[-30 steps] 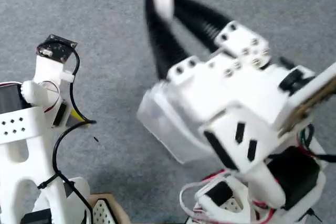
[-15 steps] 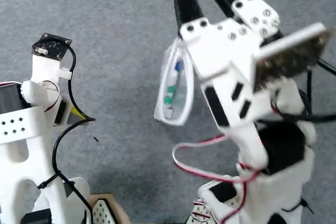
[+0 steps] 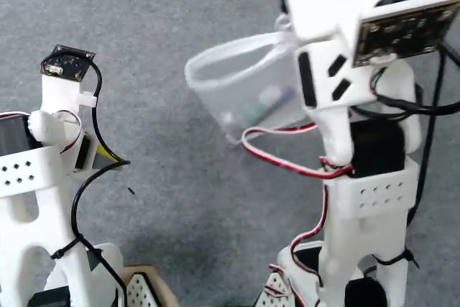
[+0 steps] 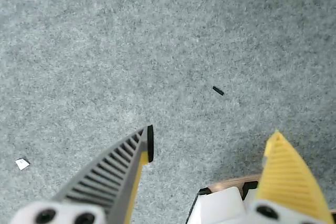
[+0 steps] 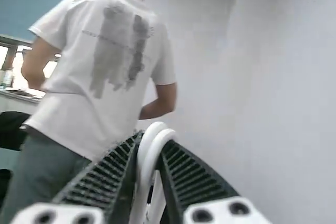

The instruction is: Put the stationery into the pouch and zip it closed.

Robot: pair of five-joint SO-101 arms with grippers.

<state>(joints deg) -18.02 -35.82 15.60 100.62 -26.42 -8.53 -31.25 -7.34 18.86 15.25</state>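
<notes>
The translucent pouch (image 3: 241, 88) hangs in the air above the grey table, tilted, its mouth a white rim toward the left. Stationery (image 3: 262, 106), with green and blue bits, lies inside near its lower end. My right gripper (image 5: 152, 136) is raised high and points up into the room, shut on the pouch's white edge (image 5: 149, 153). In the high view the right arm's white wrist (image 3: 338, 41) covers the grip. My left gripper (image 4: 212, 142) hovers open over bare table, with nothing between its grey finger (image 4: 137, 156) and yellow finger (image 4: 281, 163).
A small black speck (image 4: 218, 91) lies on the felt beside the left arm, and a white scrap (image 4: 22, 163) lies farther off. A red and white cable (image 3: 277, 154) loops below the pouch. A brown box corner (image 3: 151, 287) sits at the front edge.
The right arm has swung upward and back, carrying the pouch along and turning it from edge-on to hanging with its mouth leftward. The left arm has stayed still.
</notes>
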